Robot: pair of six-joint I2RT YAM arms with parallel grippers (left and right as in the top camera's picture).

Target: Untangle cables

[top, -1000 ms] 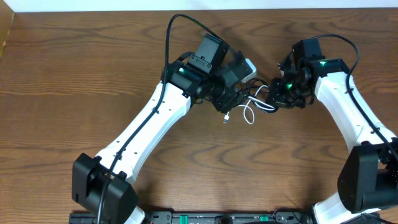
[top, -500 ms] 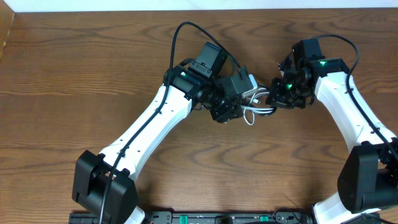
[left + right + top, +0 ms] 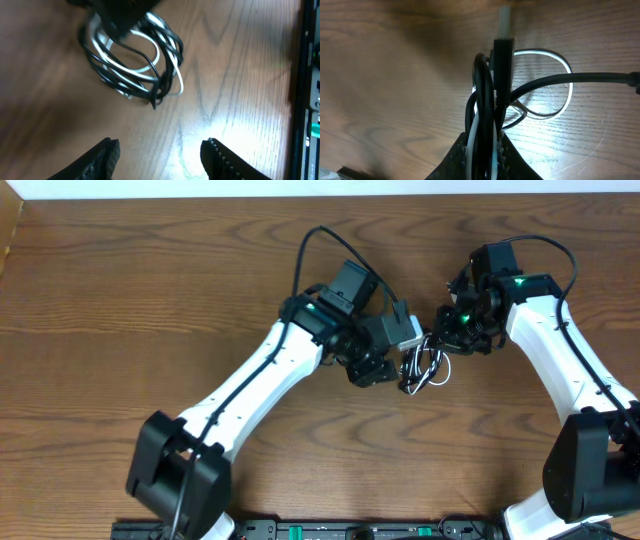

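The black and white cables [image 3: 424, 367] hang bunched in a tangled coil above the wooden table between the two arms. My right gripper [image 3: 441, 340] is shut on the bundle; in the right wrist view its jaws [image 3: 487, 155] pinch several black and white strands, and a white loop [image 3: 563, 82] hangs in the air beyond. My left gripper [image 3: 384, 364] is open and empty just left of the coil. In the left wrist view the coil [image 3: 132, 62] hangs ahead of the open fingers [image 3: 107, 157], apart from them, with the right gripper's dark tip on its far side.
The wooden table [image 3: 120, 310] extends to the left and front. A thick black arm wire [image 3: 310, 245] arcs over the left wrist. A dark rail [image 3: 310, 90] shows at the right edge of the left wrist view.
My left arm has swung right toward the cables. The cable loops have drawn together into a tighter bunch under the right gripper. The right arm has barely moved.
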